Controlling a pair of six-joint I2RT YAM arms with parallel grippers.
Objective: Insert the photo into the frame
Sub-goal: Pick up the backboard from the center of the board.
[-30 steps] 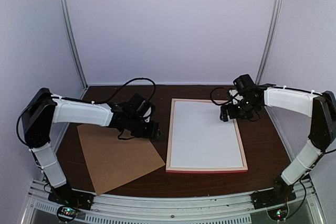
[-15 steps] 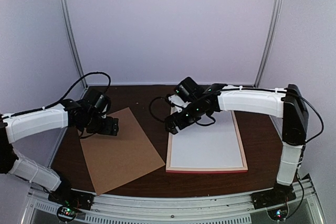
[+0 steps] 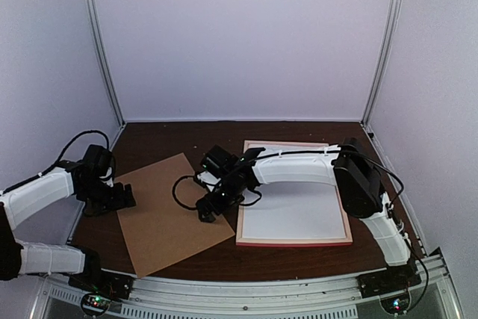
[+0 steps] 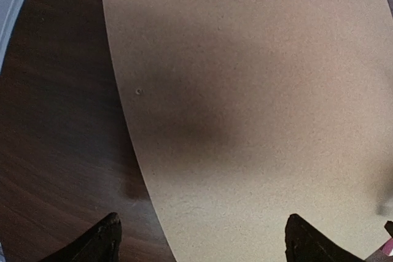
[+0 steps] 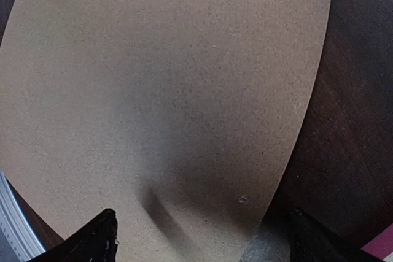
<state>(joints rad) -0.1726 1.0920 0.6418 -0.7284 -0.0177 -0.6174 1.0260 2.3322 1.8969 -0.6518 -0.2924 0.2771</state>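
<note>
- Overhead view plus two wrist views: a dark wood table (image 3: 172, 136) in a pale-walled booth, w/ two white-and-black arms reaching in from the near edge.
- L claw (image 3: 127, 199) hovered low at the left edge of a brown board (image 3: 168, 222) that lay flat on the table.
- L claw's jaws stood wide apart w/ nothing between them. In its wrist view the black fingertips (image 4: 109, 240) sat at opposite bottom corners. The board's edge ran between them, w/ bare table under the left tip & board under the right one.
- R claw (image 3: 207, 211) hung over the same board's right edge, its arm stretched leftward across the far-left part of the frame (image 3: 345, 207).
- R claw's jaws were also spread wide & gripped nothing. Its fingertips (image 5: 104, 234) were far apart in its wrist view, w/ board beneath most of the claw & a strip of dark table along one side.
- The frame lay flat on the table just to the R claw's right, not touching it. From the L claw it was well off to the right, beyond the board & the R claw. Its rails looked pink, the near one redder.
- A white sheet (image 3: 299, 211) filled the frame, plain side up. Couldn't tell if it was the photo lying face down.
- The board's near-right corner came very close to the frame's left rail, below the R claw. Couldn't tell if they touched.
</note>
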